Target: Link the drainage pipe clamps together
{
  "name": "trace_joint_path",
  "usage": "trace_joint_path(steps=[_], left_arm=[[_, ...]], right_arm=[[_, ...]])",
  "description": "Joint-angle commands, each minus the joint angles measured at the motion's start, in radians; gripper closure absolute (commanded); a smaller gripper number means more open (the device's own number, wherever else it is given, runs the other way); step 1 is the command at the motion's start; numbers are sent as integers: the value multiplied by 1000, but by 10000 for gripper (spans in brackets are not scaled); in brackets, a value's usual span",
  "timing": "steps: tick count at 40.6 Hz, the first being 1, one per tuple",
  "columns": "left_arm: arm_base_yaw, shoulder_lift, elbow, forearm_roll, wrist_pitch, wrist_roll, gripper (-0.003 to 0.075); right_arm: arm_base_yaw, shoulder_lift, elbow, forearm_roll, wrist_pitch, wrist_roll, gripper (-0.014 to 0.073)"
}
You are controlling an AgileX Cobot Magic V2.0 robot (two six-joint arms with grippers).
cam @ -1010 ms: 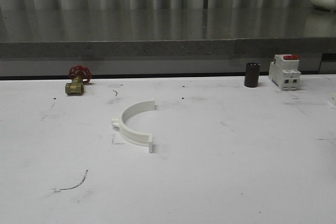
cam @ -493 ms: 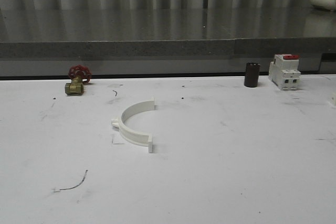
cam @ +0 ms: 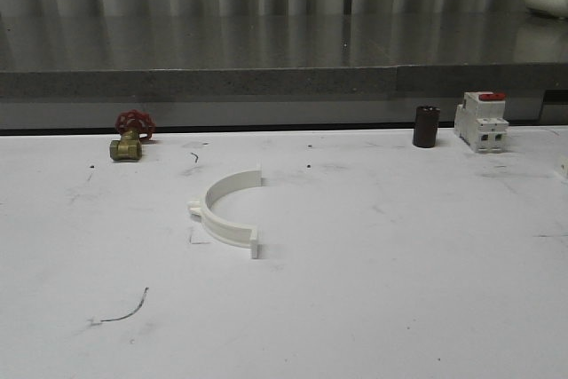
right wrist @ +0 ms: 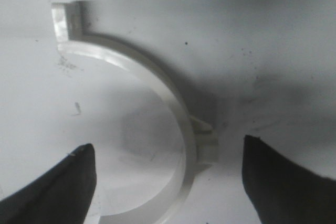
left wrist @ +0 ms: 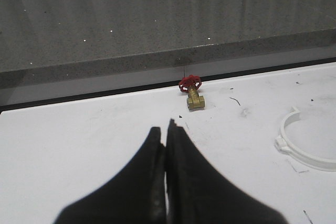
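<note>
One white half-ring drainage pipe clamp lies on the white table left of centre, its open side facing right. In the left wrist view this clamp sits off to one side, well apart from my left gripper, whose black fingers are pressed together with nothing between them. In the right wrist view a white clamp half lies flat directly below my right gripper. That gripper is open, its two dark fingertips straddling the band and its outer nub without touching it.
A brass valve with a red handwheel stands at the back left. A dark cylinder and a white breaker with a red top stand at the back right. A raised grey ledge bounds the table's far edge. A thin black mark is on the table front left.
</note>
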Motion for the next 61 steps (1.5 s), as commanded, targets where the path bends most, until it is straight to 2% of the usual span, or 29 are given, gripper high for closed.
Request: trace_joint_path(steps=[1, 22, 25, 33, 38, 50, 57, 61], left_arm=[[-7, 8, -29, -1, -76, 2, 741], [-7, 8, -29, -1, -76, 2, 741], [-7, 8, -29, -1, -76, 2, 741], [-7, 8, -29, -1, -76, 2, 741], [-7, 8, -29, -1, -76, 2, 741], [-7, 8, -29, -1, -76, 2, 741], [-7, 8, -29, -1, -76, 2, 741], [-7, 8, -29, -1, -76, 2, 741]], right_arm=[[-10, -37, -32, -10, 14, -30, 4], [-38, 4, -32, 6, 23, -54, 22], [-38, 4, -32, 6, 24, -54, 93], [-38, 4, -32, 6, 17, -54, 400], [-38, 3, -32, 6, 16, -54, 524], [-38, -40, -32, 5, 16, -47, 536], [-18, -117, -32, 23, 23, 22, 536], [13, -174, -29, 22, 37, 118, 536]])
